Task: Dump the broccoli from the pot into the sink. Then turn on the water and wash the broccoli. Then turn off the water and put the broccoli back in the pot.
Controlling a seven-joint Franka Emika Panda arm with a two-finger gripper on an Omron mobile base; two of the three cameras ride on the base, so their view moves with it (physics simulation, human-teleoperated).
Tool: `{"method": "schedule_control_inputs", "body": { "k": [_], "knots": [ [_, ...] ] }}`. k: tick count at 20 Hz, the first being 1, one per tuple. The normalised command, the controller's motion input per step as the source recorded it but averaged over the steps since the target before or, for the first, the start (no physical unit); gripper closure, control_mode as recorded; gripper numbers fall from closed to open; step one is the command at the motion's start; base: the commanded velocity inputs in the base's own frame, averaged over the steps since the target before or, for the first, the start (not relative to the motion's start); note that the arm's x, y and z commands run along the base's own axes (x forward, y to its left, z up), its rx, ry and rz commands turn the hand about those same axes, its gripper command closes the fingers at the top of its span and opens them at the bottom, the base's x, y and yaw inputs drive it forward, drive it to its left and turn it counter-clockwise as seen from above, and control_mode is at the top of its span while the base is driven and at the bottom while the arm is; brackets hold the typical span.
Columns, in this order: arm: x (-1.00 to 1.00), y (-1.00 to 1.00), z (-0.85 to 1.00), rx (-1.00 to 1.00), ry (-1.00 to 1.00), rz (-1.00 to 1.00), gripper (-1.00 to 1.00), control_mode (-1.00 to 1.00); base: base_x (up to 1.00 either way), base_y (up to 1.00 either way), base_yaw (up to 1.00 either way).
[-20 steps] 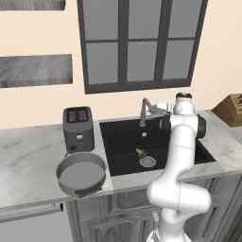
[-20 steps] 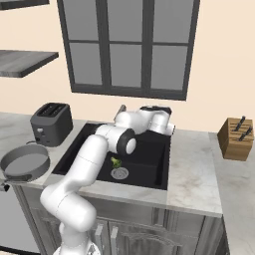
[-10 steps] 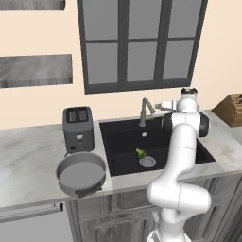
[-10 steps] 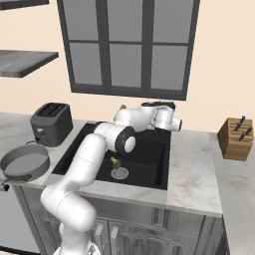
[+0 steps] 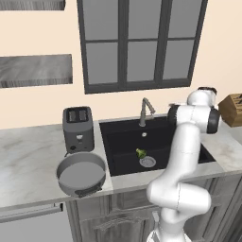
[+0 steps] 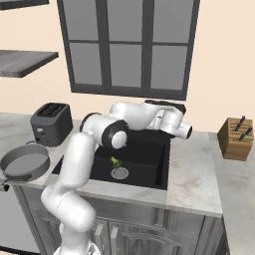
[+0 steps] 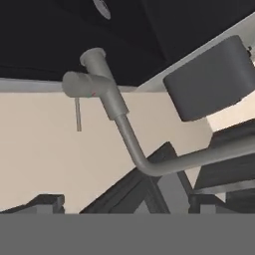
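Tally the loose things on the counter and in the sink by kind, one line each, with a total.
Broccoli floret, in the sink: 1
Pot: 1
Toaster: 1
Knife block: 1
Total: 4

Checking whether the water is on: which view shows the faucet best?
The hand view: the faucet spans the frame close up, base, thin lever and curved spout, with no stream visible. The left base view shows it small behind the sink; in the right base view the arm covers it.
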Motion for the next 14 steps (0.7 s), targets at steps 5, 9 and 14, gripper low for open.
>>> {"method": "schedule_control_inputs", "body": {
  "k": [5,9,14],
  "knots": [
    [-1.00,0.04,0.66,-0.11,-0.26,-0.33,-1.00,-1.00,0.00,0.00,0.00],
    [-1.00,0.19,0.98,-0.21,-0.19,-0.30,-1.00,-1.00,0.00,0.00,0.00],
    [-0.95,0.21,1.00,-0.32,-0.15,-0.24,-1.00,-1.00,0.00,0.00,0.00]
  ]
}}
